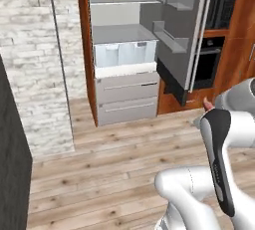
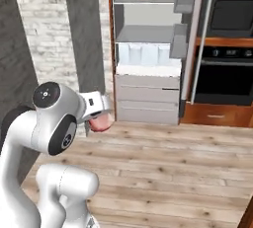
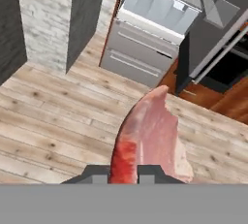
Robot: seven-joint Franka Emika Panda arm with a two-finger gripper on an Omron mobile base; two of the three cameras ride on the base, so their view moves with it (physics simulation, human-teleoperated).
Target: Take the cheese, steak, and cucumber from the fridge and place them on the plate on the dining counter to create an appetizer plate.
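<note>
Between claw point(image 3: 122, 175) tips | steak point(image 3: 147, 138): pinkish-red, pale edge

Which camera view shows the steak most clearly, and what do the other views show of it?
The hand view shows the steak best: the pinkish-red slab stands large and near, clamped in the shut gripper. The right base view shows it as a small pink lump under the hand. The left base view shows a pink tip beside the arm.
</note>
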